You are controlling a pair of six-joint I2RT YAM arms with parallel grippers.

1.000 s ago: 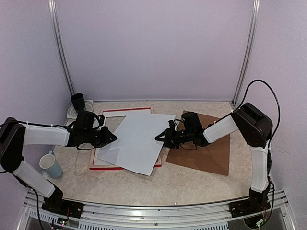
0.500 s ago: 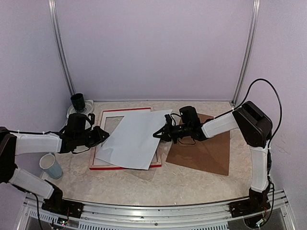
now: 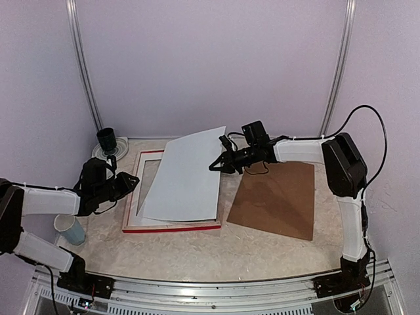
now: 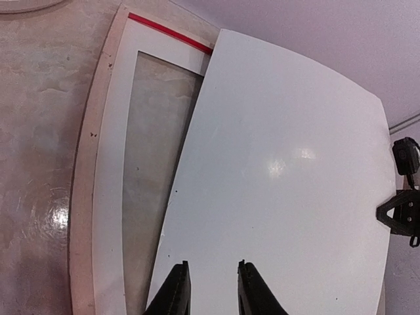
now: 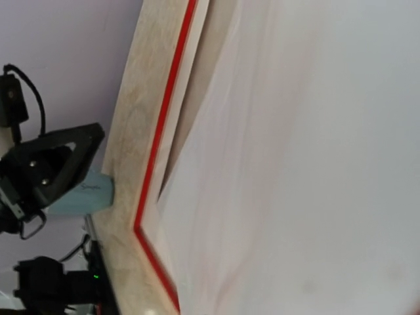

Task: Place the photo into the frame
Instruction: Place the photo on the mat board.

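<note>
the photo [image 3: 187,180], blank side up at centre, rests tilted with its lower edge on the frame [image 3: 169,228], right edge raised. right gripper [image 3: 220,164] is clamped on that edge; left gripper [image 3: 128,186], at left, stands slightly apart, empty. risk: held one-sided, the photo may pivot and land skewed

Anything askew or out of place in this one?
The photo, white side up, sits crooked across the frame, not squared in its opening. One edge is raised off the table, pinched in the right hand. No spill or damage shows.
</note>
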